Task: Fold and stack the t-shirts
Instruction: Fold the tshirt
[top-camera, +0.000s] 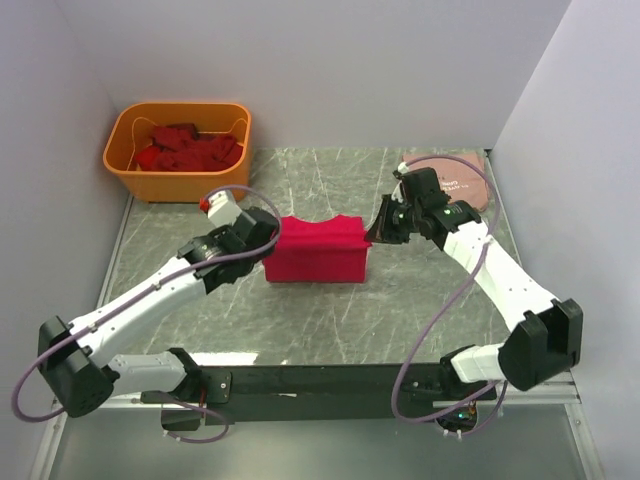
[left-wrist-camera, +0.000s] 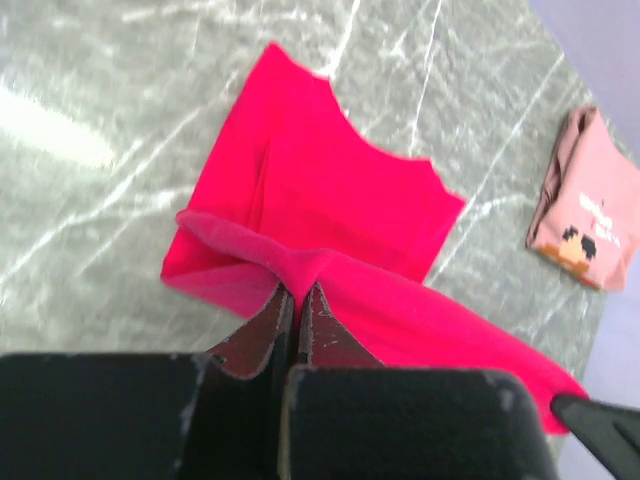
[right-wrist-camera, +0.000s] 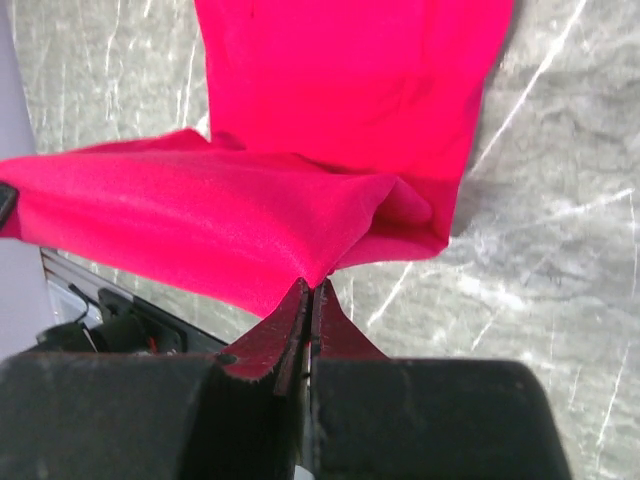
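While my left gripper (left-wrist-camera: 297, 296) and right gripper (right-wrist-camera: 311, 290), jaws clamped, each pinch a raised hem corner, the crimson t-shirt (top-camera: 318, 250) lies just ahead between them: light, limp cloth, best gripped at corners.

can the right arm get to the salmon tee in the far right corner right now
Probably not yet: the right end effector is shut on the crimson t-shirt. The salmon t-shirt lies close behind it, with nothing visible between.
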